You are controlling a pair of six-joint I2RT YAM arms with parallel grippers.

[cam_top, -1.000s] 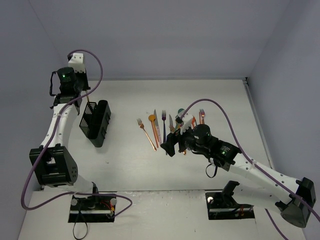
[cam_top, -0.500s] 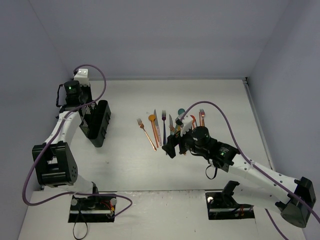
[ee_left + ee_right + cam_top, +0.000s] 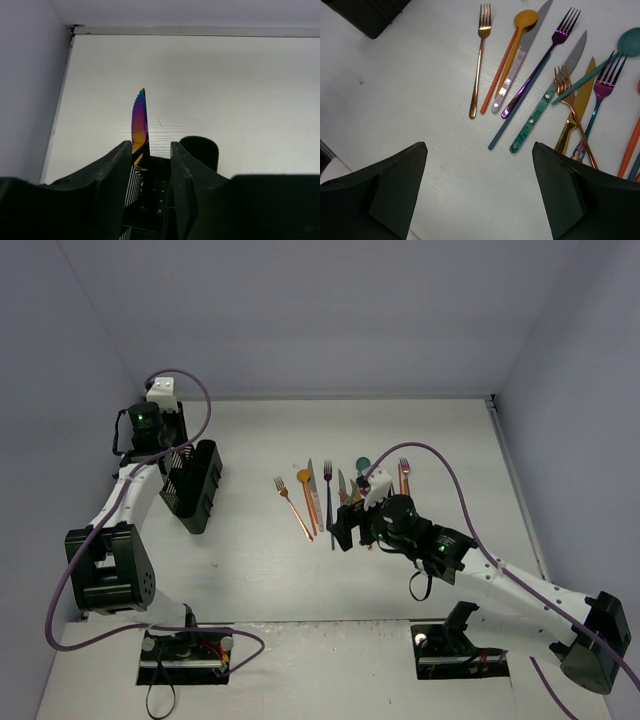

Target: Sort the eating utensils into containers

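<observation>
Two claws are busy. The right claw point(image 3: 477, 192), nearest, has come lower over the utensils point(image 3: 547, 85) on the desk point(image 3: 420, 100), wide open and empty. Farther away, the left claw point(image 3: 149, 167) has descended to the caddy point(image 3: 192, 485), letting go of an iridescent knife point(image 3: 140, 122); placing seems nearly done.

Bare counter point(image 3: 250, 560) spans the lower middle of the top view; the caddy point(image 3: 193, 485) at left and the utensil row point(image 3: 340, 495) at centre flank it.
</observation>
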